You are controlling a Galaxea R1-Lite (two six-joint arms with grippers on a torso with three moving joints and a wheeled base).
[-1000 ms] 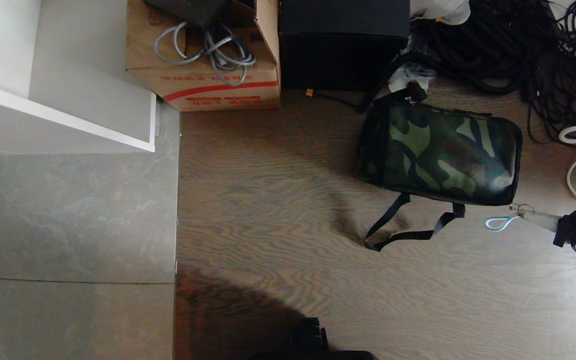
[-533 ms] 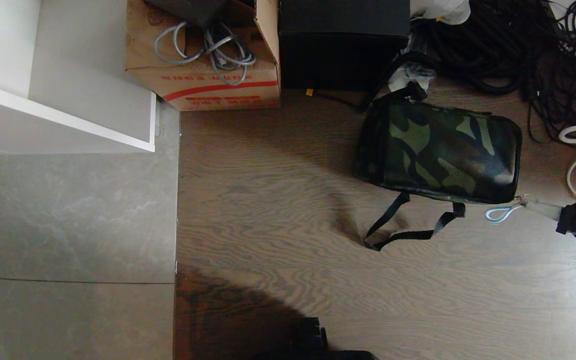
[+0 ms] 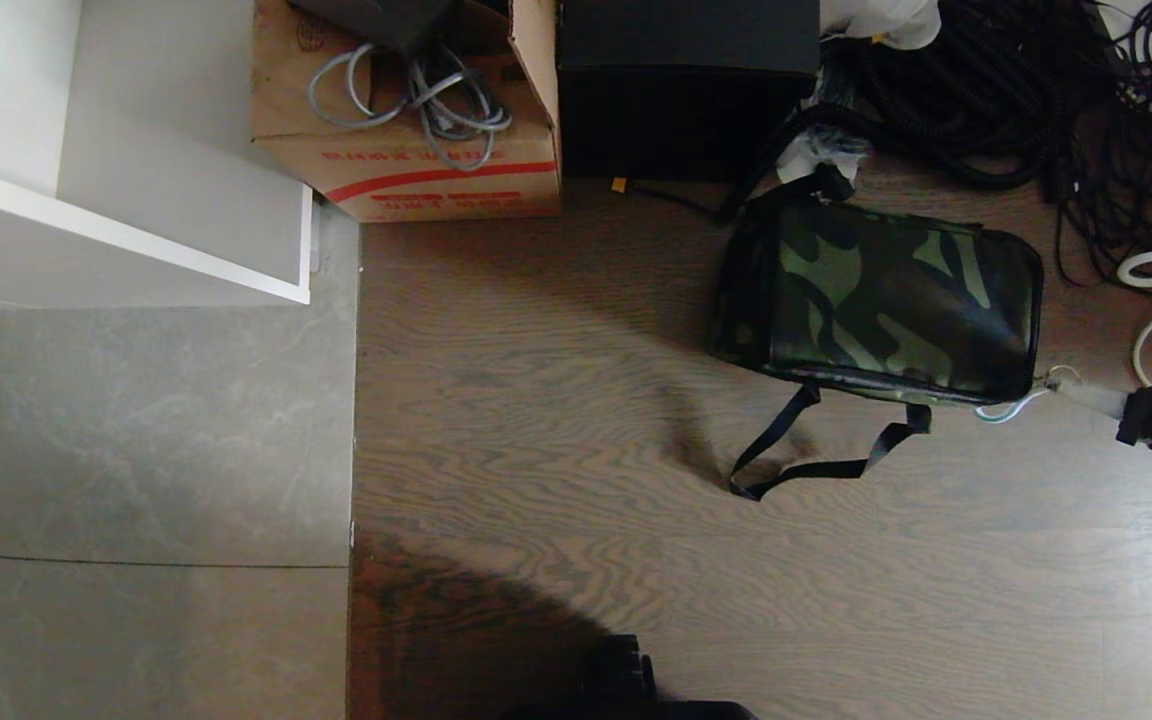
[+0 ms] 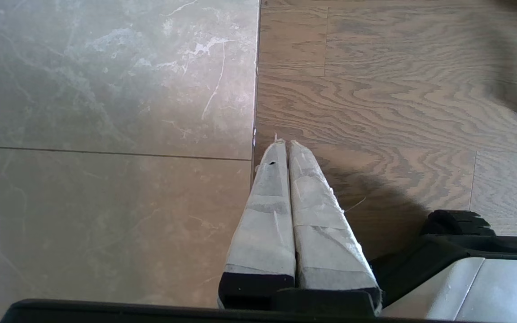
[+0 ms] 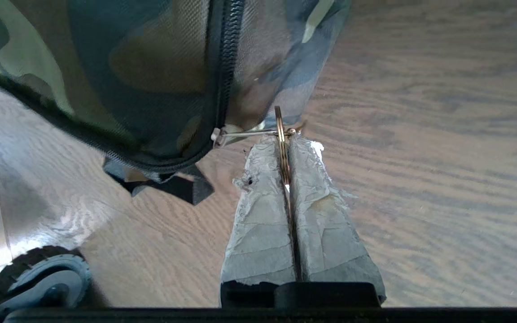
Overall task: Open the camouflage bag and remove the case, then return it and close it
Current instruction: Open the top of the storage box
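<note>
Your head camera looks down on a wood-grain floor (image 3: 556, 420) that meets grey tile (image 3: 136, 450) on the left of the frame. The camouflage bag (image 3: 886, 300) lies flat on the wood in the upper right of the frame, zipped along its visible edge, with its black straps (image 3: 816, 450) trailing toward the lower middle. The case is not visible.

Your right gripper (image 5: 285, 143) reaches in from the right edge of the head view, just beside the bag's lower right corner. In the right wrist view its taped jaws are pressed together on a metal ring (image 5: 281, 139), which links by a thin wire to the zipper pull (image 5: 216, 134) on the bag's black zipper (image 5: 225, 58).

Your left gripper (image 4: 285, 144) hangs over the seam between tile and wood, jaws closed and holding nothing.

Along the top of the head view sit a cardboard box (image 3: 416, 160) with grey cables, a tall black box (image 3: 686, 90), and a tangle of black cords (image 3: 986, 90). A white cabinet (image 3: 116, 150) fills the upper left.
</note>
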